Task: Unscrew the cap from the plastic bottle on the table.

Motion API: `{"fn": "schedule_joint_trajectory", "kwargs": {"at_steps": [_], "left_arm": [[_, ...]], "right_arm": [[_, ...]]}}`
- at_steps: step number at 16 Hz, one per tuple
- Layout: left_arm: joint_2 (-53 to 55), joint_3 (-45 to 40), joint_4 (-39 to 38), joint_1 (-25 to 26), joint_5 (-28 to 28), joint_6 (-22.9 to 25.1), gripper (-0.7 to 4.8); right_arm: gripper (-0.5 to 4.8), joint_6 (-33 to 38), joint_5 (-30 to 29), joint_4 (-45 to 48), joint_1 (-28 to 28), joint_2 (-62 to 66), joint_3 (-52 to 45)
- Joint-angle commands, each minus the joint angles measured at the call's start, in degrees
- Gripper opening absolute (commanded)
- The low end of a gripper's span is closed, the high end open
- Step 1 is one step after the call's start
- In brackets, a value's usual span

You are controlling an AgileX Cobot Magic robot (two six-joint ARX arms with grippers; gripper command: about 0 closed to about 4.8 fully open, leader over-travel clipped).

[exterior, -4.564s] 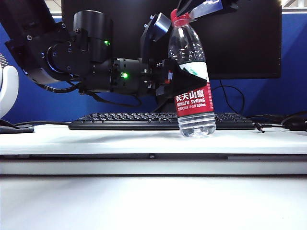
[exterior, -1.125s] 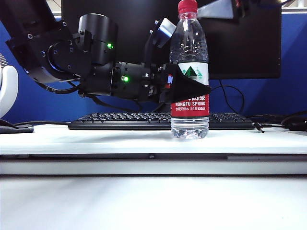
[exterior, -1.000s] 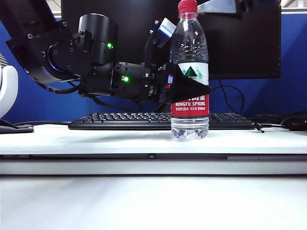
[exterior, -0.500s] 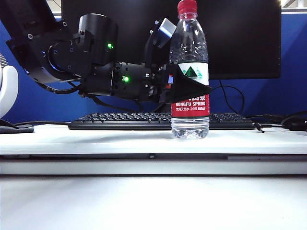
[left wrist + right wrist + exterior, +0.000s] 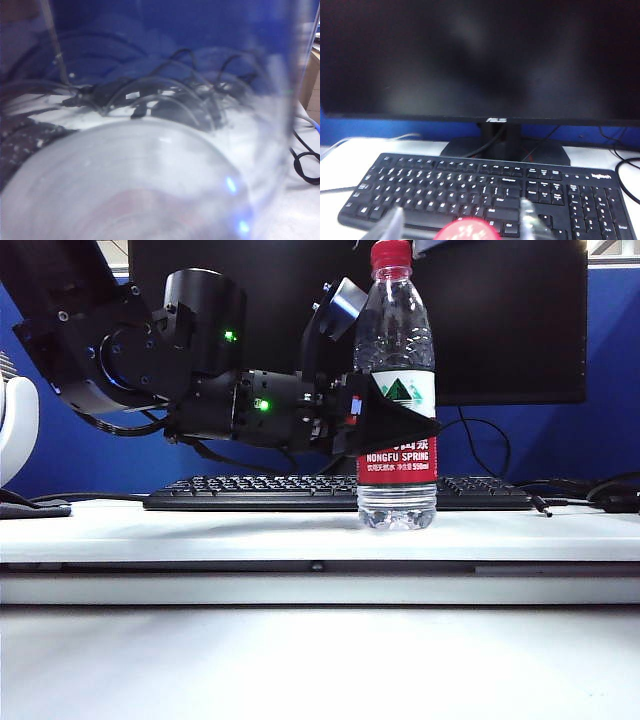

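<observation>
On flat white table, tall clear ribbed plastic bottle upright, small red screw cap on. Left gripper clamps label band. Right gripper above cap, 2 fingers spread, not touching. Black keyboard behind.

The plastic bottle stands upright on the table, a little toward three o'clock of its middle, the cap on its neck at twelve o'clock. The left gripper reaches in from nine o'clock and closes around the bottle's middle — the bottle wall fills the left wrist view. The right gripper sits just above the cap, one fingertip on each side, apart from it. Behind the bottle lies the keyboard — and behind that stands the monitor.
</observation>
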Motion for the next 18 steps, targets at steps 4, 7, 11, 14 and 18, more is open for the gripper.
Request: {"fn": "schedule_joint_trajectory", "kwargs": {"at_steps": [4,7,11,14,18], "left_arm": [[0.26,-0.2,-1.33,0.0,-0.2,0.35,3.27],[0.26,-0.2,-1.01,0.0,-0.2,0.31,3.27],[0.26,-0.2,-0.98,0.0,-0.2,0.31,3.27],[0.26,-0.2,-0.96,0.0,-0.2,0.31,3.27],[0.26,-0.2,-0.96,0.0,-0.17,0.33,3.27]], "right_arm": [[2.08,1.09,0.04,1.09,0.0,0.2,0.24],[1.69,1.09,0.0,0.96,-0.07,0.22,0.24],[1.11,1.14,-0.17,-0.15,-0.07,0.22,0.24],[0.74,1.46,-1.27,-0.2,-0.04,0.17,0.24],[0.74,-0.5,-13.16,-4.7,-1.09,-0.07,0.24]]}}
